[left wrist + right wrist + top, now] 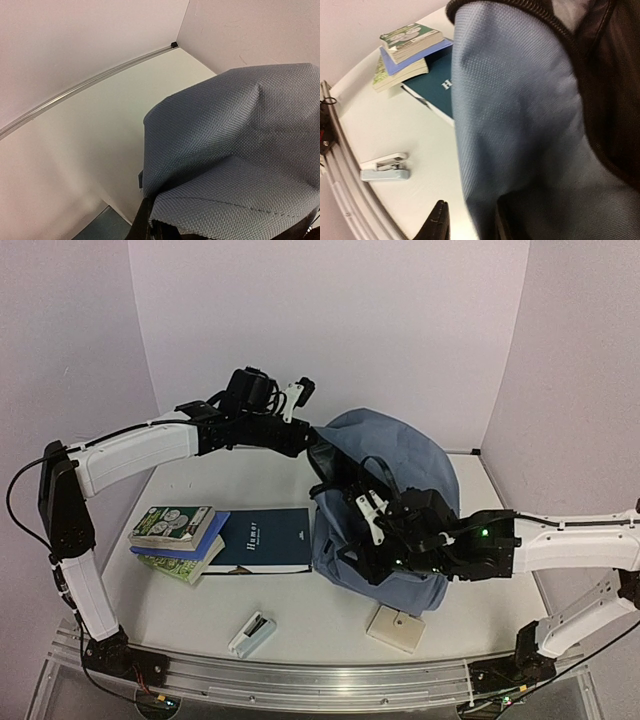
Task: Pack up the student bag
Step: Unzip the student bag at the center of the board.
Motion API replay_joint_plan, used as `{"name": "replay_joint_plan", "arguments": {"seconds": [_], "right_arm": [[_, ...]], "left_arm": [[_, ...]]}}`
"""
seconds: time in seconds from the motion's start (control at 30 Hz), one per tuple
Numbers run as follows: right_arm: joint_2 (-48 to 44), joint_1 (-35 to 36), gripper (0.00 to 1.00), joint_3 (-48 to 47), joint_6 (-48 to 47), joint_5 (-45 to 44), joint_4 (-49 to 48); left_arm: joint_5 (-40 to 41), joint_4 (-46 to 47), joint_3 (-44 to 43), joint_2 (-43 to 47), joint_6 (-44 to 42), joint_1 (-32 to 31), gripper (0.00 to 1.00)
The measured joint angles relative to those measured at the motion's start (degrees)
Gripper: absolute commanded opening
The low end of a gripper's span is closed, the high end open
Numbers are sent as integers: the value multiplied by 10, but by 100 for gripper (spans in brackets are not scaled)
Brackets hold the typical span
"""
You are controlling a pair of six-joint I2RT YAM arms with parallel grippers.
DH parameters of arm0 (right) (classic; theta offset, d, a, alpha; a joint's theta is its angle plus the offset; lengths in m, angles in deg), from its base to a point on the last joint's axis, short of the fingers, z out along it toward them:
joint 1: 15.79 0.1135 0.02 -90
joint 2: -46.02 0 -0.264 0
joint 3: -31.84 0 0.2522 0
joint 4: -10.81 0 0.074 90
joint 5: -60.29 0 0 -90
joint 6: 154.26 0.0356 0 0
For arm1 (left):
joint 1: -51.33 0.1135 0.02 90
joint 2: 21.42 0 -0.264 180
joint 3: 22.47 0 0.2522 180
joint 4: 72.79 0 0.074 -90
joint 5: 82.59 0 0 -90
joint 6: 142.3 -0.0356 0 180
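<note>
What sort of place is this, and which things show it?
Probably a robotics lab: two arms on a metal rail, plain walls boxing in a white table, student bag and books staged.

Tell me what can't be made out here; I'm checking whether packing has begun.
1. Student bag interior: top view, fabric and the right arm cover the opening.
2. Left end effector: left wrist view, bag fabric covers the fingers; open or shut unclear.
3. Right end effector: right wrist view, bottom edge cuts off all but the spread fingertips; grip unclear.
4. Beige square item: top view, too small to identify.
</note>
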Motion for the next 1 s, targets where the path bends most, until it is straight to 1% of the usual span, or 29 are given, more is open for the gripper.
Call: {"name": "replay_joint_plan", "arguments": {"seconds": [0.23, 0.4, 0.47, 0.5, 0.57, 0.67, 0.83, 0.9, 1.0], "right_arm": [[0, 38, 50, -26, 31, 28, 32], [-3, 56, 56, -65, 52, 88, 55], [-9, 61, 59, -78, 58, 107, 59], [-15, 63, 63, -84, 59, 113, 61], [-28, 64, 67, -93, 63, 113, 65], [-46, 64, 69, -108, 70, 77, 79], [-39, 64, 69, -151, 79, -19, 120], [-18, 61, 68, -173, 80, -48, 135], [24, 47, 65, -199, 85, -63, 145]], "left_arm": [[3, -1, 0, 0, 0, 0, 0], [7, -2, 0, 0, 0, 1, 0], [8, 1, 0, 0, 0, 1, 0], [8, 2, 1, 0, -1, 1, 0], [7, 8, 5, 0, -3, 2, 0], [3, 20, 16, 1, -6, 2, 0], [-14, 40, 41, 3, -14, 4, 0], [-24, 43, 45, 3, -16, 4, 0], [-32, 47, 49, 4, -17, 5, 0]]}}
